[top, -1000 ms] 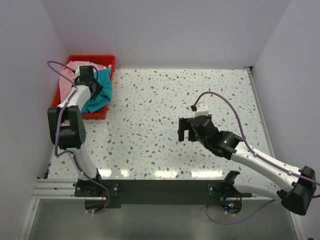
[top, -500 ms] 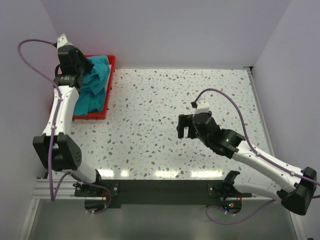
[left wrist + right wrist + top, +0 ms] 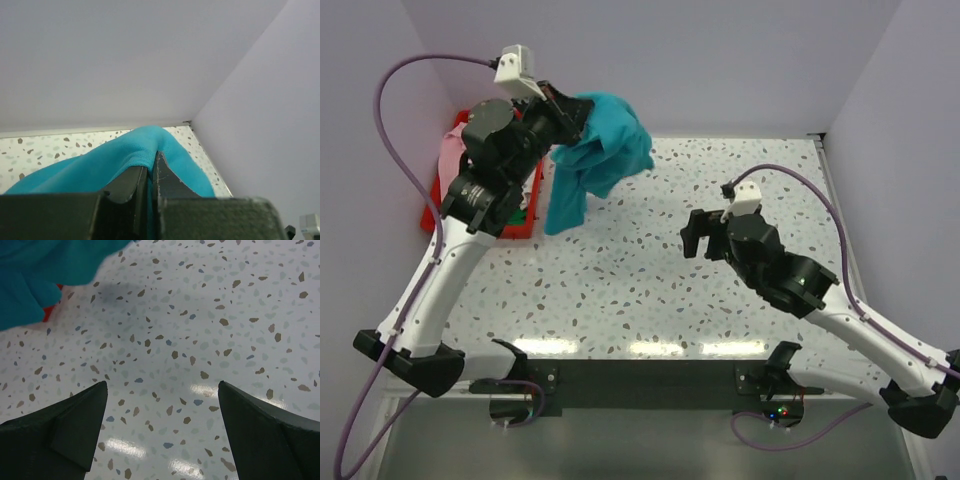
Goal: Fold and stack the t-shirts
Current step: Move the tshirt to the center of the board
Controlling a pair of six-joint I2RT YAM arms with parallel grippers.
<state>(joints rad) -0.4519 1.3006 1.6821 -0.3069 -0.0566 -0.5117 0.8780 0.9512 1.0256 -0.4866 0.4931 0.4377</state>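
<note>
Hanging from the left tool (image 3: 578, 110), the teal t-shirt (image 3: 605, 150) is bunched in the air over the far left part of the speckled surface (image 3: 720, 170), just right of the red bin (image 3: 524, 226). One long tail of the cloth droops down beside the bin's right wall; whether its tip touches the surface cannot be told from above. In the left wrist view the two dark fingers (image 3: 167, 180) are pressed almost together, clamped on a fold of the teal cloth, which bulges up over them and spills to the left.

The pink t-shirt (image 3: 450, 150) lies in the bin at the far left, largely hidden behind the raised left arm.

The right tool (image 3: 695, 238) is held over the middle right of the surface, well apart from the teal t-shirt and pointing left toward it. Its wrist view shows the two fingers (image 3: 75, 425) spread wide with only speckled surface between them, the teal cloth filling the upper left corner of that view and a sliver of red bin beneath it.
</note>
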